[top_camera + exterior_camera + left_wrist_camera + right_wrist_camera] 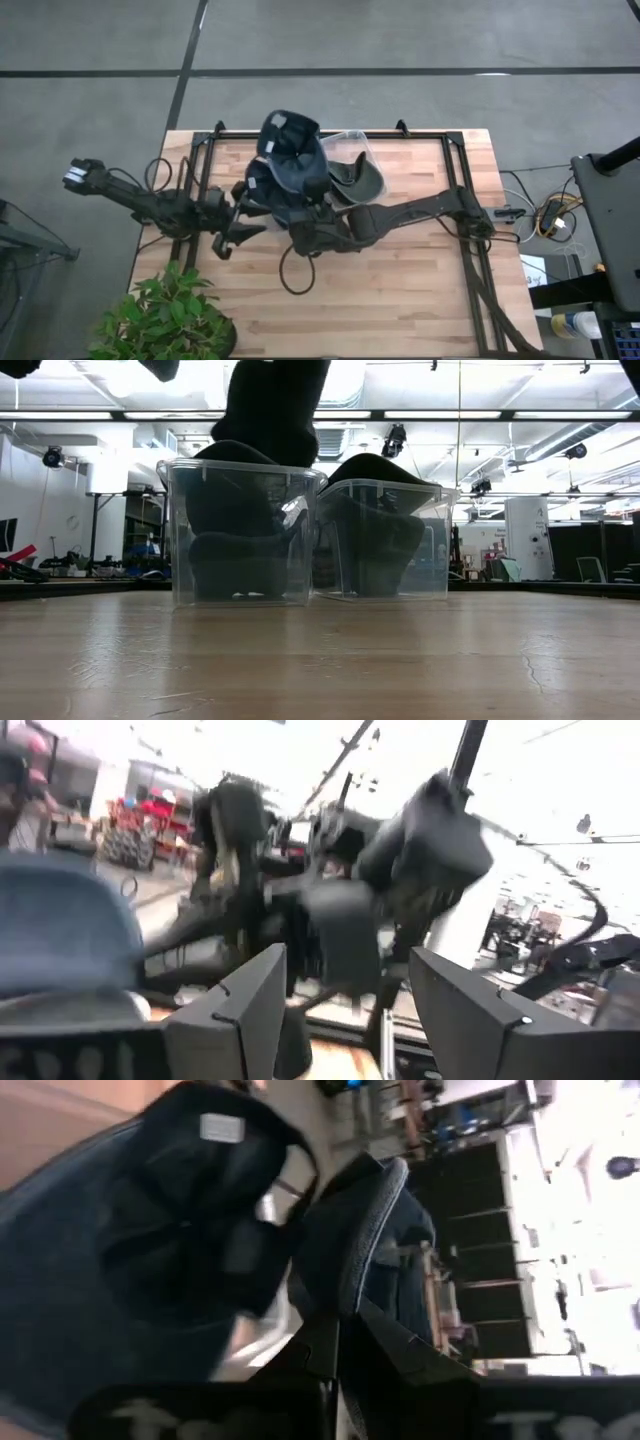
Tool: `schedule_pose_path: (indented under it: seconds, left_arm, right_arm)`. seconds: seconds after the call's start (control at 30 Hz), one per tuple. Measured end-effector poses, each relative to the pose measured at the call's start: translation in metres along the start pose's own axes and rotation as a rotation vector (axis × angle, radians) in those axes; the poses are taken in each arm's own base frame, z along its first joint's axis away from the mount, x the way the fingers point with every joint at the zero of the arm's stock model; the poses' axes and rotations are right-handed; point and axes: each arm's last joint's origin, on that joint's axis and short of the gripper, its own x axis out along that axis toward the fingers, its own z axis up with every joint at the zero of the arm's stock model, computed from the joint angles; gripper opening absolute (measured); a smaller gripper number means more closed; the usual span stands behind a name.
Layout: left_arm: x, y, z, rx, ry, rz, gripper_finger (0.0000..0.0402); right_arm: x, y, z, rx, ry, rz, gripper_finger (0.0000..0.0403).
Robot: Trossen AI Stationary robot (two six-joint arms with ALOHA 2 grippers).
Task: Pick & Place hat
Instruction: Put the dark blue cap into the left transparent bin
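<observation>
Dark navy fabric hat (290,160), inside turned up, lifted above the two clear plastic bins (240,530) at the far middle of the light wooden table (400,280). Small pale rectangular label (218,1127) sewn inside the crown, blurred in the right wrist view, writing not readable; same label a pale patch near the hat's far edge from above.

Clenched on the hat's brim edge: right gripper (335,1342), fingers pressed together with the curved brim rising between them. Right arm reaching in from the table's right side, wrist just in front of the bins.

Left gripper (345,1010) released, fingers (240,1010) part open with nothing between them, just to the left of the hat and at the left bin's near side. Blue hat cloth at one edge of the left wrist view, beside the parted fingers, not touched so far as can be told.

From table height: left bin holding dark cloth heaped above its rim, right bin (385,540) touching it and holding another dark hat (355,180). Hanging down over the left bin, a dark mass, too shadowed to separate hat from arm.

At the table's near-left corner, a green leafy plant (165,315). Off the right edge, cables and a dark stand (605,220). No readable brand or writing anywhere.
</observation>
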Motion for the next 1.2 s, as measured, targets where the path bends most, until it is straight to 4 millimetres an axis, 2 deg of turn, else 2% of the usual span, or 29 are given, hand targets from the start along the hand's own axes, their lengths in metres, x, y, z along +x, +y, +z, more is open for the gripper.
schedule_pose_path:
  seconds: [0.17,0.27,0.37,0.57,0.8,0.93,1.03,1.2]
  left_arm:
    - [-0.002,-0.001,0.004,0.038,-0.028,-0.007,0.0204]
    - [-0.002,0.000,0.004,0.040,-0.026,-0.007,0.0204]
    - [-0.002,0.000,0.004,0.040,-0.024,-0.006,0.0204]
    - [-0.002,0.000,0.003,0.039,-0.022,-0.005,0.0204]
    - [-0.002,0.000,0.004,0.040,-0.023,-0.006,0.0204]
    - [-0.002,0.000,0.003,0.061,-0.019,-0.004,0.0204]
    - [-0.002,0.000,0.003,0.078,-0.019,-0.002,0.0204]
    - [-0.002,0.000,0.000,0.116,0.008,0.004,0.0204]
  right_arm:
    - [0.016,0.025,-0.003,-0.006,-0.053,0.125,0.0012]
    - [0.023,0.040,-0.007,-0.063,-0.047,0.100,0.0012]
    - [0.028,0.048,-0.006,-0.086,-0.064,0.074,0.0013]
    - [0.040,0.064,-0.014,0.042,-0.131,0.316,0.0013]
    - [0.045,0.070,-0.017,0.081,-0.130,0.328,0.0016]
    - [0.042,0.065,-0.013,0.170,-0.154,0.389,0.0054]
    - [0.040,0.060,-0.010,0.240,-0.148,0.397,0.0101]
    - [0.036,0.054,-0.007,0.250,-0.154,0.394,0.0177]
